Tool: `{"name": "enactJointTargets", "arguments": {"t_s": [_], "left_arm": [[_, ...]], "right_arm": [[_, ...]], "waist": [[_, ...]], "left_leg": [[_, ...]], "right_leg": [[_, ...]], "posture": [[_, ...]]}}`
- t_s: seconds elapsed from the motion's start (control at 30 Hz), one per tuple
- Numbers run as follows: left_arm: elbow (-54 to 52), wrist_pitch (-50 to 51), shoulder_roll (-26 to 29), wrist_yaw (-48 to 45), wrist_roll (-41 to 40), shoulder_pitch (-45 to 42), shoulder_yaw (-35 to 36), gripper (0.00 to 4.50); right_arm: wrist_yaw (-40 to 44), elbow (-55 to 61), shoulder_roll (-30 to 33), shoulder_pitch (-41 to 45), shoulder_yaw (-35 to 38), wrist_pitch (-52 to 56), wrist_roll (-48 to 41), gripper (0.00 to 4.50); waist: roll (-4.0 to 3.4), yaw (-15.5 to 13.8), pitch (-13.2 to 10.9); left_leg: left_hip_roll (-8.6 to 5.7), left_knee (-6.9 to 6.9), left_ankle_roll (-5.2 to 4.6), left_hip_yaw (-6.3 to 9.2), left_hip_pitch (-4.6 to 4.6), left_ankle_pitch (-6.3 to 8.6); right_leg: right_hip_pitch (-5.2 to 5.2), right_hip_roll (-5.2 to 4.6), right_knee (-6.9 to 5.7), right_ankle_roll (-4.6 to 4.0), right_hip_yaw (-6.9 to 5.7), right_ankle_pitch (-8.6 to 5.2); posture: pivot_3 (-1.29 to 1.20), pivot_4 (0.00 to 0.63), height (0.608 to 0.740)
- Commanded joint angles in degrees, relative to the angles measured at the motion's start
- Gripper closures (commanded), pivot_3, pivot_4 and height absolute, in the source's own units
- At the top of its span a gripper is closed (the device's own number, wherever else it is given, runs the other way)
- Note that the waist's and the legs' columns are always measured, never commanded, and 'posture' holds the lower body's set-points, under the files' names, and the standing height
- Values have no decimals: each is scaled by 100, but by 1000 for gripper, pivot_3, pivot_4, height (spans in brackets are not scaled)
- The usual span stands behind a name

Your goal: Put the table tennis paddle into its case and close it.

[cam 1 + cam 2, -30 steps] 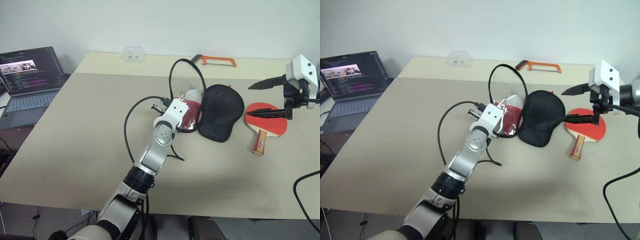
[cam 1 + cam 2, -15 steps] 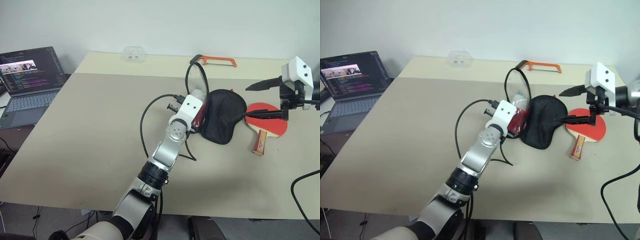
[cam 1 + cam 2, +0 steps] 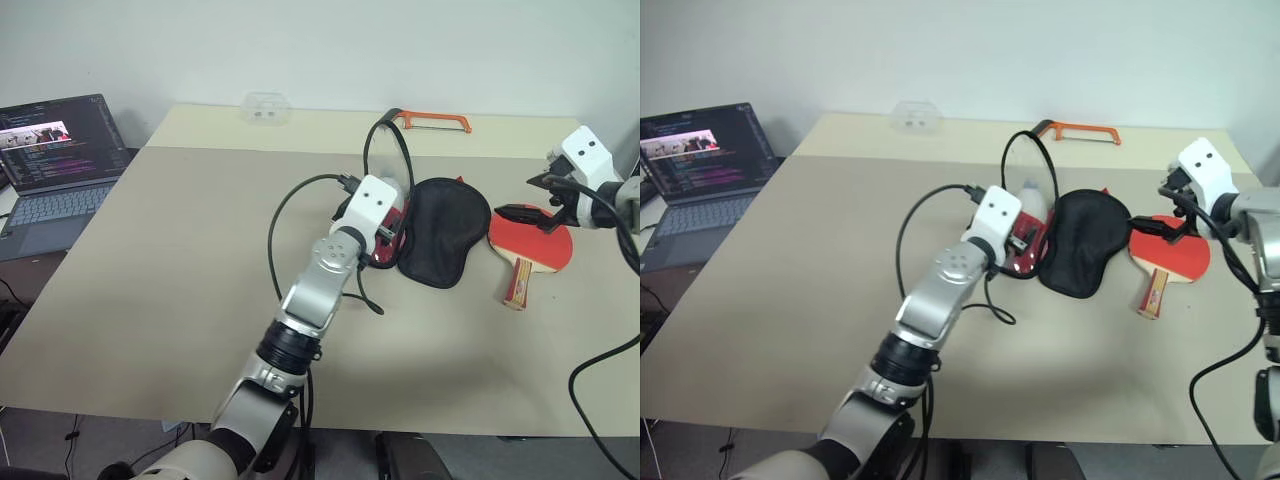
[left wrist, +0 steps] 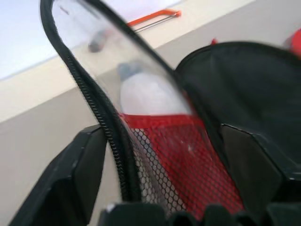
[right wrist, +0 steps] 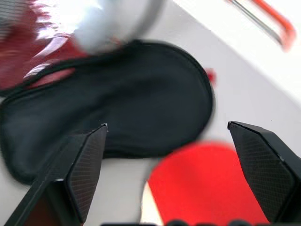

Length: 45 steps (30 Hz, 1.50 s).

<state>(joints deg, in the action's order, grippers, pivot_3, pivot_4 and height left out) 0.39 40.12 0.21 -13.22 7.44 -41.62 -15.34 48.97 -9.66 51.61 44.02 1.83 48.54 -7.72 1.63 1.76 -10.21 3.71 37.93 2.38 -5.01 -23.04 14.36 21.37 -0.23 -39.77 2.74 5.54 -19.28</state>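
Left wrist view shows the left tool (image 4: 160, 188) spread wide around the case's (image 3: 440, 230) raised clear flap, while the right tool (image 3: 535, 200) gapes empty above the table tennis paddle (image 3: 530, 245).

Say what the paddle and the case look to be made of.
Paddle: a smooth matte red face, probably rubber; the pale handle looks like bare wood, with a red and dark mark.
Case: the flat half is matte black, apparently woven fabric with piping. The raised half is glossy clear plastic edged by a black zip, with red mesh showing holes.
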Motion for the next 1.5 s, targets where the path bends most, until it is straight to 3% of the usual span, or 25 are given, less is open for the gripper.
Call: {"name": "enactJointTargets", "arguments": {"t_s": [0.03,0.27,0.43,0.6,0.9,1.1,1.27,1.5], "left_arm": [[-604,311,337,-522,-286,-134,210,351],[-897,785,863,-1154,-811,-138,441,351],[-1492,1194,1464,-1944,-1589,-148,884,351],[-1722,1369,2237,-2848,-2531,-193,1486,351],[-2126,907,3830,-4259,-3458,553,1886,351],[-2594,1041,3853,-3934,-3755,826,1889,351],[-2924,1158,3865,-3609,-3909,1066,1893,351],[-2976,1136,3942,-3394,-4002,1231,1872,351]], "right_arm": [[-655,636,-19,-220,381,634,70,0],[-2867,215,-1485,384,1348,1209,165,0],[-3779,70,-2110,650,1785,1219,131,0],[-4120,-736,-2512,997,1683,314,130,0],[-4315,-4321,-2680,2512,1573,-1877,234,0],[-4534,-6056,-2649,3111,1613,-2263,171,0],[-4761,-6380,-2564,3290,2005,-2019,-184,0],[-4351,-6424,-2578,3221,1812,-2040,-40,0]], "waist": [[-1,-7,1],[-2,17,2],[-3,10,2],[-4,69,2],[-4,242,1],[-2,260,0],[-2,302,0],[-2,309,-1]], "left_leg": [[0,0,1,1,-1,0],[-5,8,3,0,6,-3],[-1,1,4,-2,-5,-4],[-3,3,5,-7,-18,-4],[-2,-4,6,-8,-21,-4],[-2,2,4,1,-30,-4],[1,0,4,1,-32,-4],[-2,0,5,1,-32,-4]], "right_leg": [[0,0,0,1,-2,0],[1,3,-19,3,2,-2],[14,3,-16,3,2,-2],[33,5,-19,2,4,-2],[39,6,-12,2,2,-2],[36,2,-12,2,-3,-2],[40,3,-13,2,-1,-2],[40,7,-13,2,-1,-2]], "posture": [[0,150,740],[0,150,740],[0,150,740],[0,150,740],[0,150,740],[0,150,740],[0,150,740],[0,150,740]]}}
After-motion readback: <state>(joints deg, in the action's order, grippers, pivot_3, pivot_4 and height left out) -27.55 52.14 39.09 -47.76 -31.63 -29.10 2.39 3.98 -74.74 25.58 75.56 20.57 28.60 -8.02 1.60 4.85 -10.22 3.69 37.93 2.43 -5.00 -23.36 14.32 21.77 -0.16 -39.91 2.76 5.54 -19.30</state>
